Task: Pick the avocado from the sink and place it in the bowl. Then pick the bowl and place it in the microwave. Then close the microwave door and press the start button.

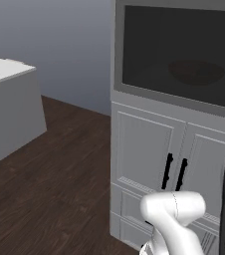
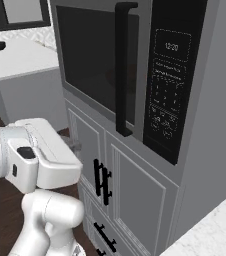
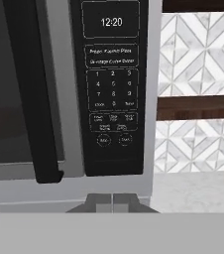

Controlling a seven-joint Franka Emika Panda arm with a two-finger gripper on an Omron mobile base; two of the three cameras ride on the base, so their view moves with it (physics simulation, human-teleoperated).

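The microwave door (image 2: 97, 70) stands shut against the microwave (image 1: 176, 55), its tall black handle (image 2: 122, 70) running down beside the dark control panel (image 3: 111, 84). Through the dark glass the reddish-brown bowl (image 1: 196, 72) shows dimly, sitting inside the cavity; whether the avocado lies in it I cannot tell. The pincer (image 3: 112, 202) is closed, its two tips pressed together with nothing between them, held in front of the lower edge of the microwave, just below the panel with its lit clock and round buttons. Grey cabinet doors (image 1: 149, 154) with black pulls sit beneath the appliance.
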